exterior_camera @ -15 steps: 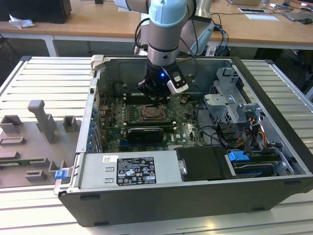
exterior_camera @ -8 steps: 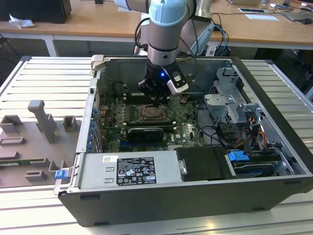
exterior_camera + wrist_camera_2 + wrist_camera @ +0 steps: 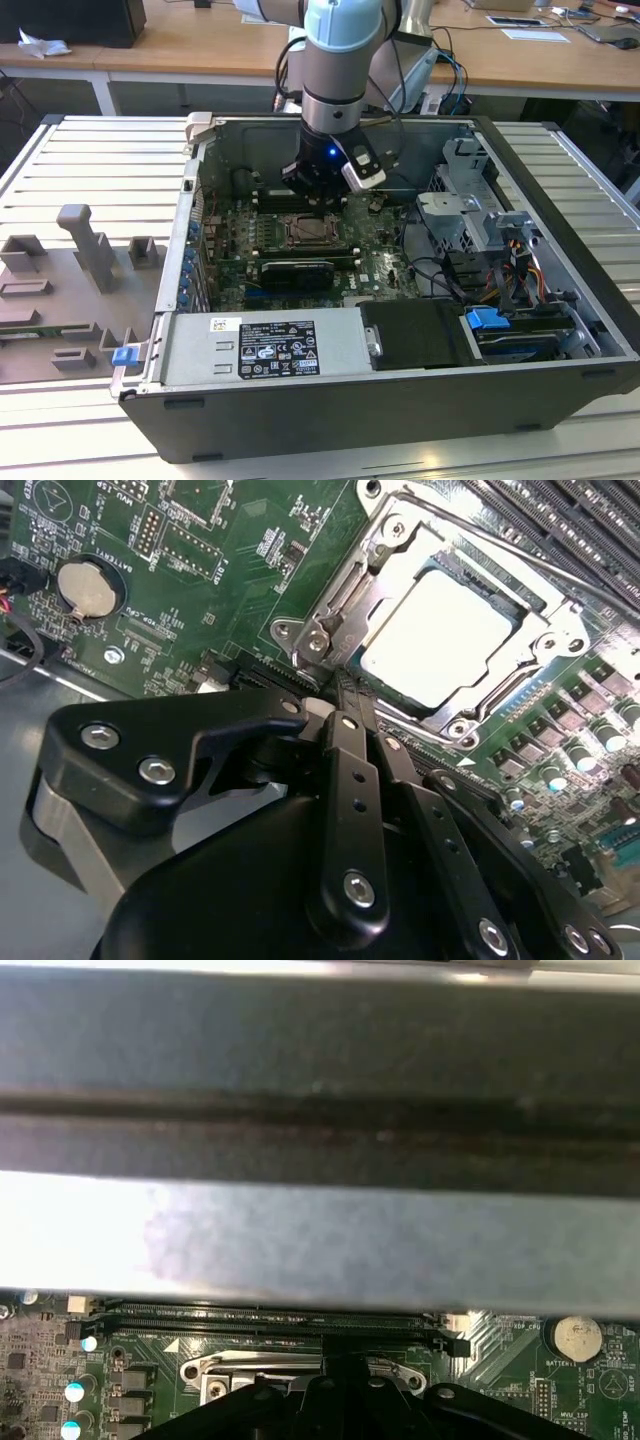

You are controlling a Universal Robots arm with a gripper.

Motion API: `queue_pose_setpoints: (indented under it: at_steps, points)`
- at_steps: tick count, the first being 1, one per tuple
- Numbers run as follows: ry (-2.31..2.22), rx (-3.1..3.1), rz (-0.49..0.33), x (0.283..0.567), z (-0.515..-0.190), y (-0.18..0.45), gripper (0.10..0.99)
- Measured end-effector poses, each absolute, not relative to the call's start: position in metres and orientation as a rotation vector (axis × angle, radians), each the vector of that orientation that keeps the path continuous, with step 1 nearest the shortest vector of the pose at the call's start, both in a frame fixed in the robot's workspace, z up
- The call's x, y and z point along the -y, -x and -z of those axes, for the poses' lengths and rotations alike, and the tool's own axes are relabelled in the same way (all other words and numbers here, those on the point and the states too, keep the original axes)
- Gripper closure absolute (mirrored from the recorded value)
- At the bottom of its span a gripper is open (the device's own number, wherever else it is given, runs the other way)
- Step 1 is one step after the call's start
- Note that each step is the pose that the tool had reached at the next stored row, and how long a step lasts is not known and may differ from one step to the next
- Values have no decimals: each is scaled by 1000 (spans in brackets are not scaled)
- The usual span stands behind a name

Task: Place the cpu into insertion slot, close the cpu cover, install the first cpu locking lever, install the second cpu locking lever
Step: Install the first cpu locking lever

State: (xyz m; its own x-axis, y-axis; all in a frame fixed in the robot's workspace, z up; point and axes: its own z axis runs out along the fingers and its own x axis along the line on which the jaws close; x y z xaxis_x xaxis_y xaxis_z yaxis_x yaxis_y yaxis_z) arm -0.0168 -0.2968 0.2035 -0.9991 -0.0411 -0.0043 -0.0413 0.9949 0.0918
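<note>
One chip matters here: the cpu (image 3: pixel 450 640) lies flat in the insertion slot (image 3: pixel 505 705), its pale face showing through the window of the cpu cover (image 3: pixel 405 550), which is folded down over it. Placing and covering look done, so the work in hand is, I judge, the first locking lever. Just beside the socket's hinge corner the gripper (image 3: pixel 345 695) has its black fingers (image 3: pixel 352 780) drawn together to a narrow tip with nothing between them, the tip at or just off the silvery lever metal there; contact itself I cannot make out. A clean lever move would call for a sideways push and a tuck under its catch. Around the socket spreads the green motherboard (image 3: pixel 220 580), with long black memory slots (image 3: pixel 260 1317) alongside.
</note>
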Motion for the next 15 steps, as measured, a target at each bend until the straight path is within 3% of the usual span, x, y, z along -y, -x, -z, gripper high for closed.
queue_pose_setpoints:
  at_steps: [15]
  points:
    - [65, -3136, -150, 292, -199, 17, 980]
